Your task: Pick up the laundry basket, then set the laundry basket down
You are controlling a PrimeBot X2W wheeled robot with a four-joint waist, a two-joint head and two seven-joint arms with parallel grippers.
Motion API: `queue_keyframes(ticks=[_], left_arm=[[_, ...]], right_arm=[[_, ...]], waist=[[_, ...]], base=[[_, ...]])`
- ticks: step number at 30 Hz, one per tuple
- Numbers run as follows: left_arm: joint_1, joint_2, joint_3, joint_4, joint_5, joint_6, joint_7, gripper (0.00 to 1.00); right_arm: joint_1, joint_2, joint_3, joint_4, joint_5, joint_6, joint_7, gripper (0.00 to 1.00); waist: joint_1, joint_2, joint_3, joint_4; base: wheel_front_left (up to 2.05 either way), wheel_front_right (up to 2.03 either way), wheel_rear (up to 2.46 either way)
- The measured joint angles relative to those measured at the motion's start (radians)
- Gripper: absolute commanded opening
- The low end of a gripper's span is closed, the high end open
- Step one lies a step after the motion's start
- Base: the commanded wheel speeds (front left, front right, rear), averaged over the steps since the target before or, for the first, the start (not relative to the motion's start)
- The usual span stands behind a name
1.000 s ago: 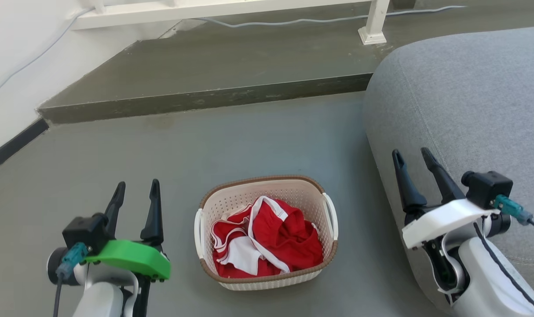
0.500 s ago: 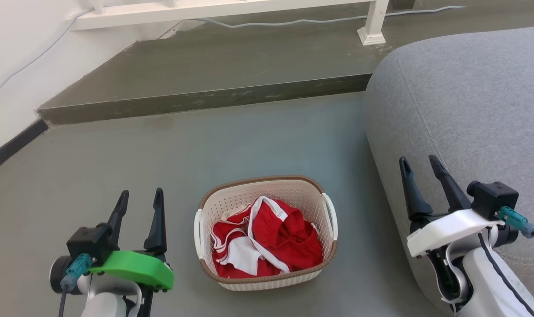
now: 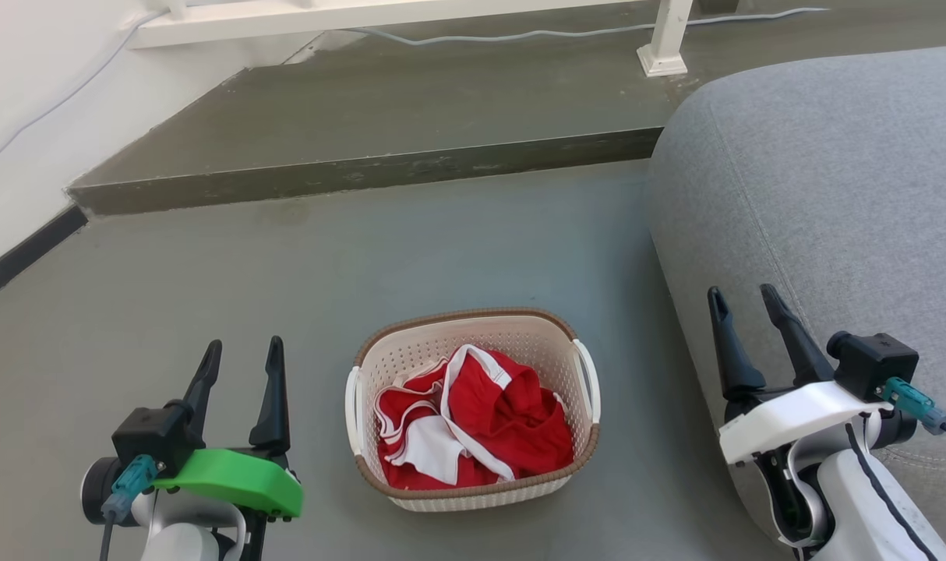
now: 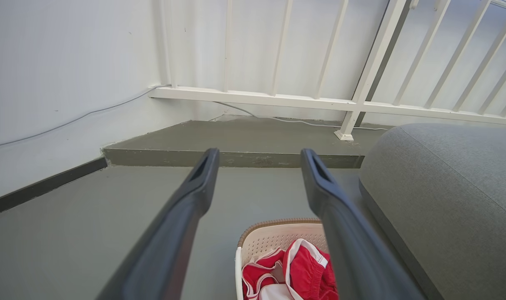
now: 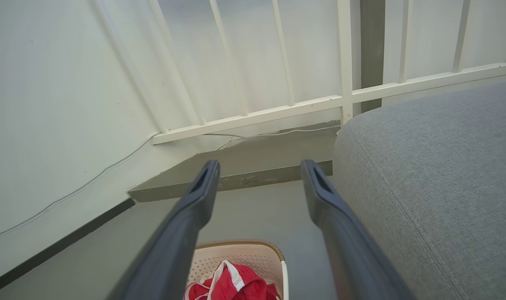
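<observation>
Right, the small cream perforated plastic laundry basket (image 3: pixel 473 343), with its brown woven-look rim and white side handles (image 3: pixel 353 413), sits in the lower middle of my head view, flat on the grey-green floor (image 3: pixel 442 241). A crumpled red garment with white trim (image 3: pixel 481 425) lies inside it.

My left end effector (image 3: pixel 245 343) is at the lower left of the frame, well clear of the basket's left side. Its two long dark fingers point up the frame with a plain gap between them, and it has hold of nothing. My right end effector (image 3: pixel 740 290) is at the lower right, also apart from the basket. Its fingers are spread about as wide and are empty, and they show against the rounded grey fabric sofa (image 3: pixel 831 171) on the right side.

In both wrist views I see the fingers parted, with the basket's far rim at the bottom edge between them.

Further up the head view, a low dark step (image 3: pixel 379 117) runs across. A white railing (image 3: pixel 364 12) and a thin pale cable (image 3: pixel 520 33) run along the top edge, and a white wall (image 3: pixel 21 93) is at the upper left.
</observation>
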Motion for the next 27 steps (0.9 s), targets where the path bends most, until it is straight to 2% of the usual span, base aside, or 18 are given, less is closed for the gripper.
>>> queue_keyframes(ticks=[18,19,27], left_arm=[[0.004,-0.002,0.010,0.000,0.003,-0.012,0.000,1.00],[0.005,-0.002,0.010,0.000,0.003,-0.016,0.000,0.00],[0.031,-0.006,-0.002,0.057,-0.013,-0.017,0.006,0.00]], right_arm=[[0.004,0.018,-0.030,-0.004,-0.035,0.021,0.000,1.00],[0.006,0.019,-0.032,-0.004,-0.036,0.026,0.000,0.00],[0.058,0.040,-0.026,0.046,-0.019,0.026,0.003,0.00]], waist=[[0.0000,0.0000,0.002,0.000],[0.0001,0.0000,0.002,0.000],[0.0000,0.0000,0.001,0.001]], base=[[0.00,0.00,0.00],[0.00,0.00,0.00],[0.00,0.00,0.00]])
